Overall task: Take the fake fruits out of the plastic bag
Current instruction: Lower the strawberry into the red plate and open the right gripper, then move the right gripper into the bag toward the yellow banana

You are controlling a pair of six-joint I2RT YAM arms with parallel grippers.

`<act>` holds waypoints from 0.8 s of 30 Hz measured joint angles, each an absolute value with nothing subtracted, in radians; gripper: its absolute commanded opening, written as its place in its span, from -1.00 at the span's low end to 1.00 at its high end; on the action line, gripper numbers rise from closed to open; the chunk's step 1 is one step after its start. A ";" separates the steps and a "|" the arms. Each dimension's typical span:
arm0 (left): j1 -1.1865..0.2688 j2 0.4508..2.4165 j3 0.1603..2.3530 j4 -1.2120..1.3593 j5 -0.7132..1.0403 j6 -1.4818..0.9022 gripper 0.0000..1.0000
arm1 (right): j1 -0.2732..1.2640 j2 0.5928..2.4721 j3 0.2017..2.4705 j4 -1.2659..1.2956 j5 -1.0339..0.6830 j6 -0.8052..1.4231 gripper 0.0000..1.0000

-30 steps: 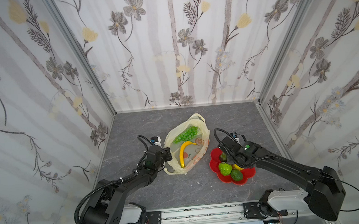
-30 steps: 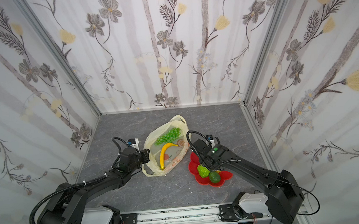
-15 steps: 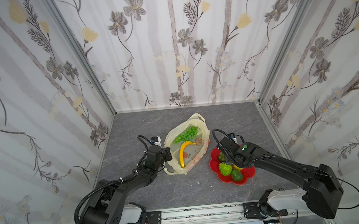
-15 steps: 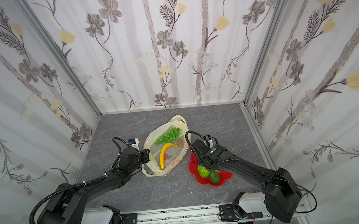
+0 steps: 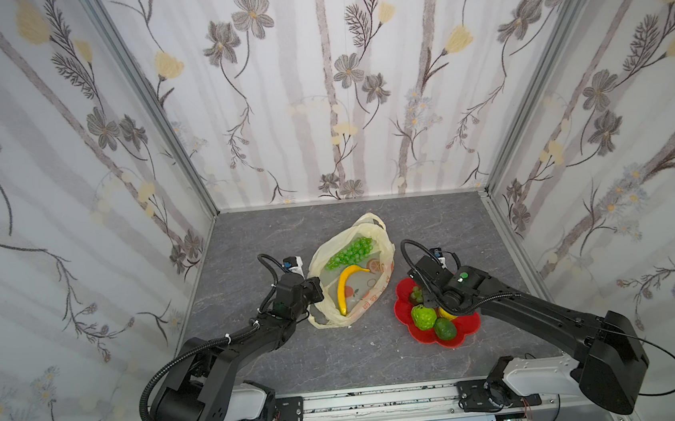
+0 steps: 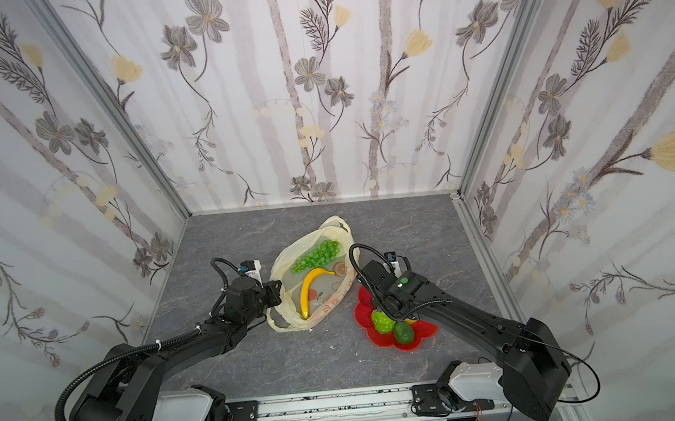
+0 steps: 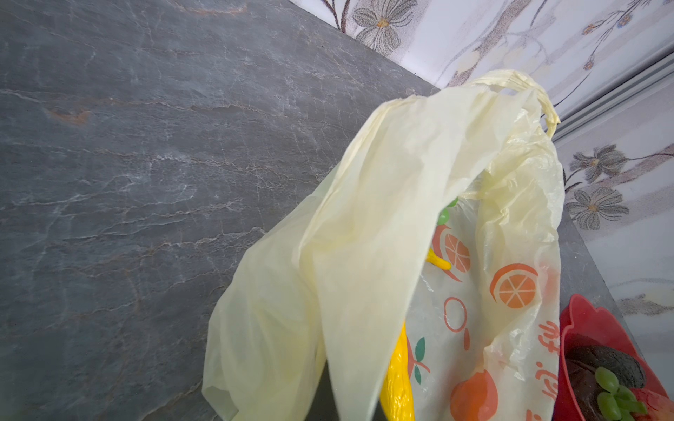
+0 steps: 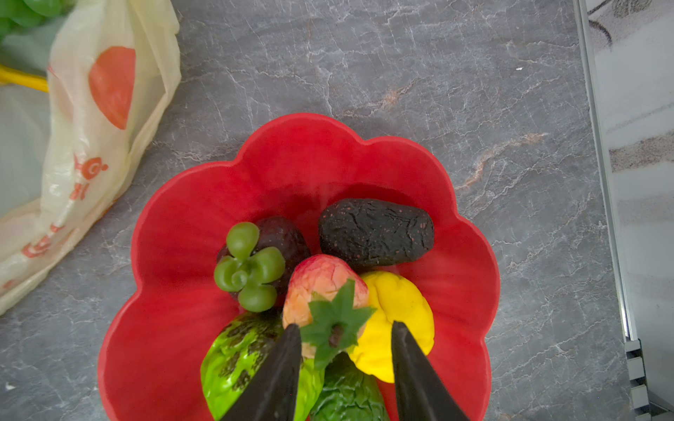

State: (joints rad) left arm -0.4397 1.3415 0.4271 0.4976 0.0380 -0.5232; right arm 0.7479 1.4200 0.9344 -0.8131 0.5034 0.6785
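plastic bag (image 5: 330, 322): on the grey bench (image 5: 340, 357), mid-scene, mouth gaping upward; near the red plate (image 5: 467, 325), on its left in both top views, not touching it.
banana (image 5: 344, 286): inside the bag, lying lengthwise along its middle.
grape bunch (image 5: 350, 252): inside the bag at the far end, just beside the banana's tip.
left tool (image 5: 317, 291): closed, pinching the bag's left rim; left wrist view shows the film tented up toward the camera, fingertips mostly hidden by it.
right tool (image 8: 344, 326): over the plate, jaws moderately apart, gripping nothing; strawberry (image 8: 321, 280) lies between and below the tips, leafy cap toward the tool.
plate contents: strawberry on top of the heap, against the orange (image 8: 397, 302); mangosteen (image 8: 281, 237) and black wrinkled fruit (image 8: 375, 229) beyond the strawberry, away from the tool; custard apple (image 5: 423, 317) and avocado (image 5: 445, 329) at the plate's near edge.
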 measured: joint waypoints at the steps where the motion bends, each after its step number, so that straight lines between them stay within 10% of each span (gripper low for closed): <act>1: -0.440 1.341 0.427 0.498 0.038 -0.523 -1.00 | 0.749 1.414 0.950 -0.816 0.504 0.678 0.04; 24: -0.440 1.342 0.427 0.498 0.039 -0.524 -1.00 | 0.877 1.747 1.321 -0.534 0.209 0.646 0.31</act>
